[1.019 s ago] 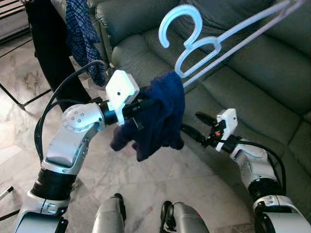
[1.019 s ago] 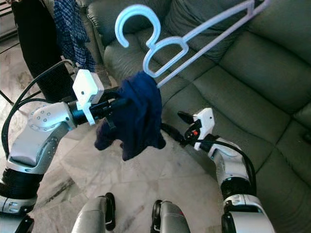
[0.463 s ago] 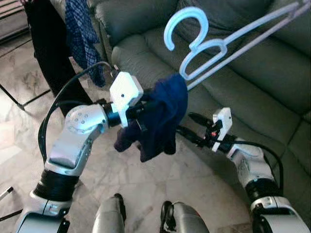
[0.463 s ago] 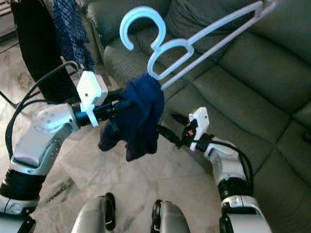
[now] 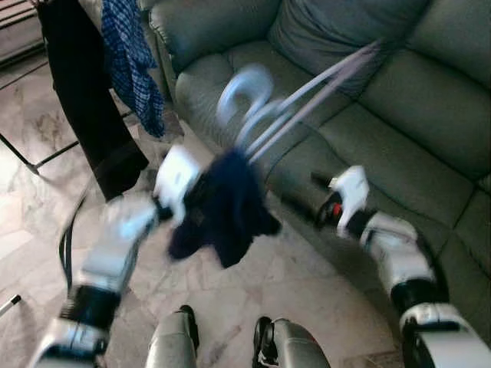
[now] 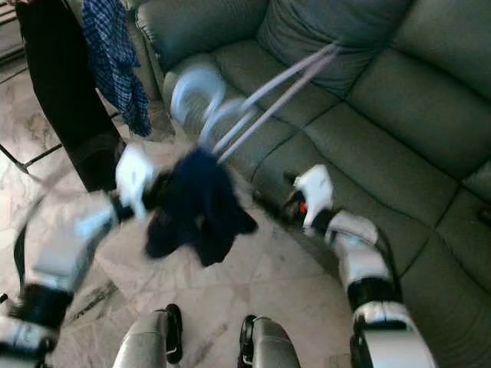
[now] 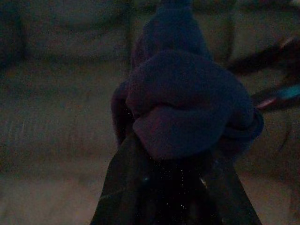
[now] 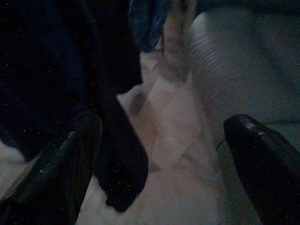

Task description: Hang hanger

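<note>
Left gripper (image 5: 201, 201) clamps navy garment (image 5: 226, 211); right gripper (image 8: 164, 154) spread wide; writing unreadable

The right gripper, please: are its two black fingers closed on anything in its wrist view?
No, the right gripper has its fingers spread wide apart, with floor and part of the dark garment between them and nothing held.

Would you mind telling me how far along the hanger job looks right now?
Done: the dark blue garment is bunched in the left gripper, against the light blue hanger. In hand: everything is raised before the sofa; the right gripper waits open beside it. Left: the hanger is on no rail yet.
</note>
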{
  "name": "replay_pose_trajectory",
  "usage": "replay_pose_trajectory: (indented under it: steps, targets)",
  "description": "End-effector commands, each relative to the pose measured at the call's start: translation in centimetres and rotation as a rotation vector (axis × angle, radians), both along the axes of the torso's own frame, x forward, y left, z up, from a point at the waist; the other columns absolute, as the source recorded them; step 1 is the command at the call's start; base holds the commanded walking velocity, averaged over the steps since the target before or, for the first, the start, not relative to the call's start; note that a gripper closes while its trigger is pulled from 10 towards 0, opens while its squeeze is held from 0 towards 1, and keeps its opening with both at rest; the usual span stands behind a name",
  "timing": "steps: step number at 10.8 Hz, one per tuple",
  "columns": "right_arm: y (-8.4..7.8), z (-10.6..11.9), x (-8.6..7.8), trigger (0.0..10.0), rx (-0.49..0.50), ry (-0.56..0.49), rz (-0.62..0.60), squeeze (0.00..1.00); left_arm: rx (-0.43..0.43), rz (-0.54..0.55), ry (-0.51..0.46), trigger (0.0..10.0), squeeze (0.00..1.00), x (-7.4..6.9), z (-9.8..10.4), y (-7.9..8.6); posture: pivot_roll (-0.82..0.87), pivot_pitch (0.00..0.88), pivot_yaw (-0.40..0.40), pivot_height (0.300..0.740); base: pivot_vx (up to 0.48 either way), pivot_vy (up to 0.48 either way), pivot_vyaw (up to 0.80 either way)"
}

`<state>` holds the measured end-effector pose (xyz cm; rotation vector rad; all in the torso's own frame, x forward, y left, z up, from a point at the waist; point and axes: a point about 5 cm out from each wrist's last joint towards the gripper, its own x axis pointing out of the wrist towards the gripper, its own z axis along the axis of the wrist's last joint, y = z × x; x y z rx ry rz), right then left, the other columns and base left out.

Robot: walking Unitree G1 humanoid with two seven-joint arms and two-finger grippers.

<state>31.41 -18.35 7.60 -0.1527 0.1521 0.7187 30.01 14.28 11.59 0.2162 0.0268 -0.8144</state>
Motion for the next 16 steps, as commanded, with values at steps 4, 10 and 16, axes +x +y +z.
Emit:
replay_pose_trajectory:
  steps: [4,10,16]
  targets:
    - [0.2,-1.1,-0.5,10.0,-0.021,0.008,-0.020,0.00,-0.070,0.038,-0.075,0.0,0.00,0.4,0.7,-0.7,0.03,0.184,-0.075,0.740,0.000,0.000,0.00]
    - [-0.3,1.3,0.7,10.0,0.050,-0.081,-0.035,0.00,-0.116,-0.107,-0.186,0.0,0.00,-0.3,4.8,-2.9,0.04,0.190,-0.079,0.740,0.000,0.000,0.00]
    - [-0.8,2.3,0.7,10.0,0.160,-0.032,0.054,0.00,-0.104,-0.163,-0.216,0.0,0.00,-0.7,6.4,-3.8,0.04,0.194,-0.078,0.740,0.000,0.000,0.00]
